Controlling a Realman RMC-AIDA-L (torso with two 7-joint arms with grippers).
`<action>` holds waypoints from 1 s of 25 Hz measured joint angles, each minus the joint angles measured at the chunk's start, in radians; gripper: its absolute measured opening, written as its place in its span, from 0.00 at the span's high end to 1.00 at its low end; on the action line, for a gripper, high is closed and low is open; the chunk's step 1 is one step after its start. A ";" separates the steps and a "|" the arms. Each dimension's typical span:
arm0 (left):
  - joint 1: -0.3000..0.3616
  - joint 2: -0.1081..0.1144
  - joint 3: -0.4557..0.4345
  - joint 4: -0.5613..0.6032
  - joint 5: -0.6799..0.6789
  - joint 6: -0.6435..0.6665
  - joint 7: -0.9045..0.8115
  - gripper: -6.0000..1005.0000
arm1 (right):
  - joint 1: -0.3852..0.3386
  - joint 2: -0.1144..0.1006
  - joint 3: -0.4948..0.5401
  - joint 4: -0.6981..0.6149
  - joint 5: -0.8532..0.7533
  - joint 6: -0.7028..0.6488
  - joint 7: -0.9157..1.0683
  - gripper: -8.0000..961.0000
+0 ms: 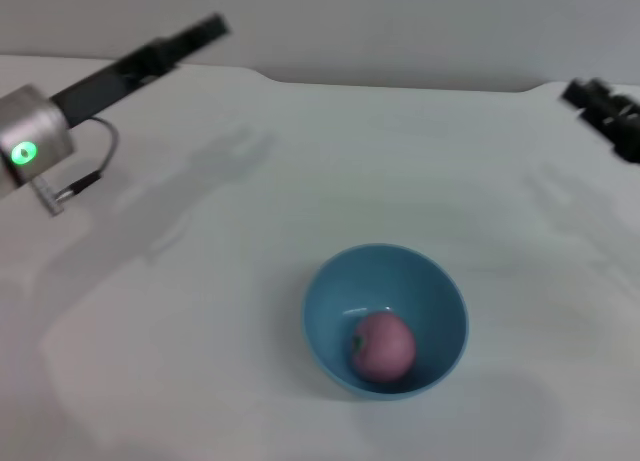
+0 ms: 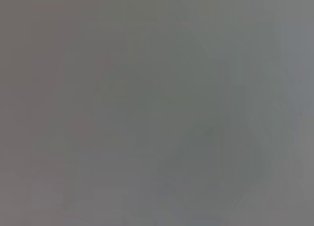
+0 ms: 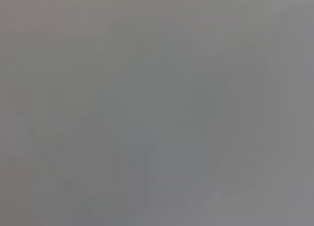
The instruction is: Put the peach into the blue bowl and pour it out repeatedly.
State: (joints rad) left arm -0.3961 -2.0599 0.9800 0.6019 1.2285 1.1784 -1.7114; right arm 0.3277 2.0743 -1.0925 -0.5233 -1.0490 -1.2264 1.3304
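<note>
The peach (image 1: 382, 347), a small pink fruit with a green stem mark, lies inside the blue bowl (image 1: 330, 286), which stands upright on the white table near the front middle. My left gripper (image 1: 208, 27) is raised at the far left, well away from the bowl. My right gripper (image 1: 590, 96) is at the far right edge, also far from the bowl. Both wrist views show only a plain grey surface, with no object in them.
The white table (image 1: 200, 311) spreads around the bowl. Its far edge meets a grey wall at the back. The arms cast shadows on the table at the left and right.
</note>
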 joint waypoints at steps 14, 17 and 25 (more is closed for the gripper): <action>0.035 -0.018 -0.034 -0.476 -0.397 0.154 1.465 0.49 | 0.023 0.017 0.000 0.405 0.419 -0.125 -0.850 0.52; 0.035 -0.019 -0.041 -0.504 -0.399 0.162 1.535 0.50 | 0.047 0.018 0.000 0.494 0.474 -0.170 -0.958 0.52; 0.039 -0.018 -0.057 -0.533 -0.400 0.169 1.529 0.50 | 0.066 0.016 0.002 0.522 0.490 -0.175 -0.972 0.52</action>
State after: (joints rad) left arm -0.3566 -2.0782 0.9230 0.0685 0.8282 1.3472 -0.1826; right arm 0.3938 2.0903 -1.0907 -0.0010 -0.5591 -1.4014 0.3584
